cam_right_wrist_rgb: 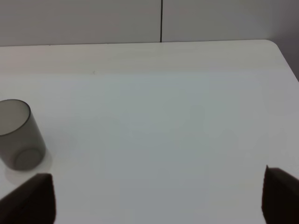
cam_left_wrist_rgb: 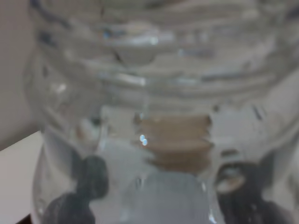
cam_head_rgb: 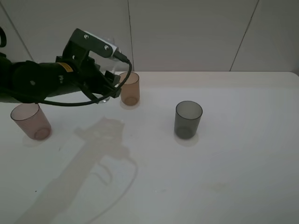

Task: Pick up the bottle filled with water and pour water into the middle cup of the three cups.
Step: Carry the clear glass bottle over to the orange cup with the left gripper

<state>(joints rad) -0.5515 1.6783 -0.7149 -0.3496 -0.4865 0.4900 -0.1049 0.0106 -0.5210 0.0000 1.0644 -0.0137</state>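
Note:
My left gripper (cam_head_rgb: 111,83) is shut on the clear bottle (cam_head_rgb: 106,97) and holds it just left of the orange middle cup (cam_head_rgb: 130,88), close to its rim. The arm hides most of the bottle in the high view. In the left wrist view the ribbed bottle (cam_left_wrist_rgb: 154,70) fills the frame, with the orange cup (cam_left_wrist_rgb: 176,147) showing through it and dark fingers (cam_left_wrist_rgb: 91,179) at its sides. The pinkish-brown cup (cam_head_rgb: 31,121) stands far left and the dark grey cup (cam_head_rgb: 188,120) to the right. My right gripper (cam_right_wrist_rgb: 154,200) is open over bare table.
The grey cup (cam_right_wrist_rgb: 18,135) stands apart from my right gripper in the right wrist view. The white table (cam_head_rgb: 224,177) runs back to a pale wall, and its right corner (cam_right_wrist_rgb: 280,49) shows in the right wrist view. The right arm is outside the high view.

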